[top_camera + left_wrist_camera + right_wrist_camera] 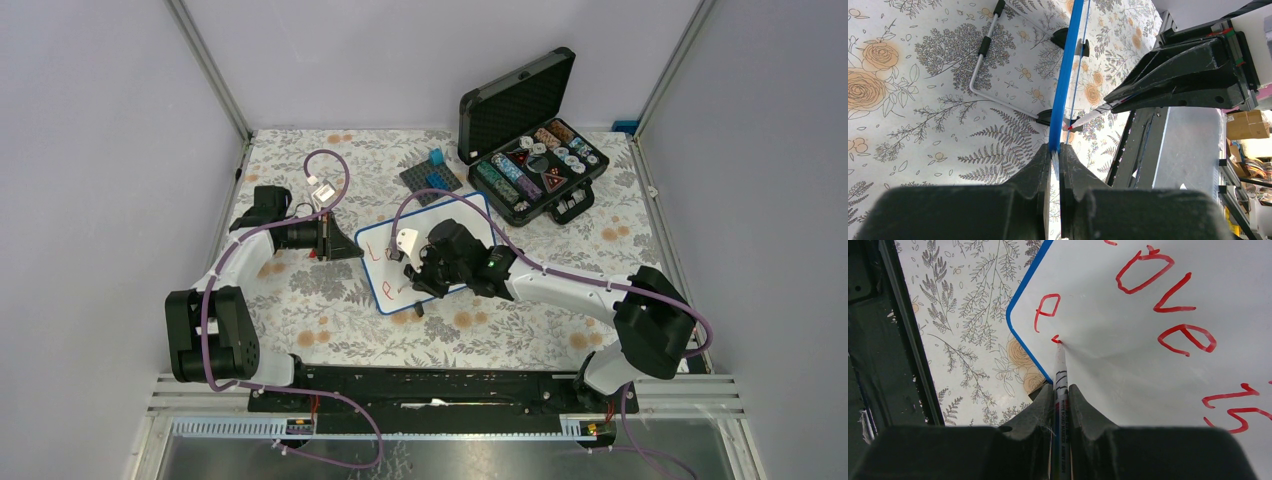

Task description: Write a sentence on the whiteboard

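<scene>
On a floral-patterned counter (500,330), with an open black parts case (530,140) at the far right, the whiteboard (460,212) sits mid-counter, just in front of a grey studded baseplate (430,180). The left end effector (1054,150) is pinched tight on the board's blue frame at its left edge, bracing it. The right end effector (1060,390), over the board's near left corner, is nearly closed, clamping a red marker (1060,365) whose tip touches the white surface. The sentence (1168,295) is partway written: "Love is" fills the first line, and the second line so far holds an "e" and the first fleck of the next letter. The writing step looks roughly half finished. The next move calls for drawing the tip through that second letter with light, even contact while the left arm holds the board steady.
</scene>
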### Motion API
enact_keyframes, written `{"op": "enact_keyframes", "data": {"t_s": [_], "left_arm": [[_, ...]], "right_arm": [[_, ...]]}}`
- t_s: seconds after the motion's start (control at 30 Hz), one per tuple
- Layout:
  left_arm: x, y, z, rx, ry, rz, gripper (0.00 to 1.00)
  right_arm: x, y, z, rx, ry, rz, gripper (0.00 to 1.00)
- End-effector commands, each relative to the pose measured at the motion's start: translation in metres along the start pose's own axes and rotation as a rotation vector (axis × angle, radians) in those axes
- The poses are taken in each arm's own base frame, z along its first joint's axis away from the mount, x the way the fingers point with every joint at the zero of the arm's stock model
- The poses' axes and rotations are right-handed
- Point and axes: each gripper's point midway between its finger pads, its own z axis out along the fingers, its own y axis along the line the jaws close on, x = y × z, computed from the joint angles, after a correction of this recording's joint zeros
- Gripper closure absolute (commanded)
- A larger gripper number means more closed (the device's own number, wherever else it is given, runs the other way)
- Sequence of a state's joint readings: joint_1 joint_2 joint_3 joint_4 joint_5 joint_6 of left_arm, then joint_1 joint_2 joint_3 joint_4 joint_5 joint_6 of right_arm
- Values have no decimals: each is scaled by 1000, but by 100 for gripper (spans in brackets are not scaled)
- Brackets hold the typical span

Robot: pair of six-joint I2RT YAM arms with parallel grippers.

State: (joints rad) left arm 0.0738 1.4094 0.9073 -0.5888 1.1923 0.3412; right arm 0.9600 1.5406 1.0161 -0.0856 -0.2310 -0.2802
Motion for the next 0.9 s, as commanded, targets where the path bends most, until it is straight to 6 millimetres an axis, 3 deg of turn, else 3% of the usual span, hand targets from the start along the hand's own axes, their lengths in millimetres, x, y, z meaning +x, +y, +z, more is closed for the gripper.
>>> {"op": "enact_keyframes", "data": {"t_s": [0.0, 0.33, 0.63, 0.87], "left_arm": [[-9, -3, -1, -4, -10, 61, 100], [-8, -2, -1, -5, -8, 61, 100], [-8, -2, -1, -6, -9, 60, 100], [-9, -2, -1, -3, -9, 60, 100]], "right_arm": [[-32, -6, -10, 17, -80, -23, 100], [-20, -8, -5, 32, -46, -20, 100], [-36, -23, -16, 77, -89, 4, 100], [-34, -27, -22, 90, -91, 10, 100]]}}
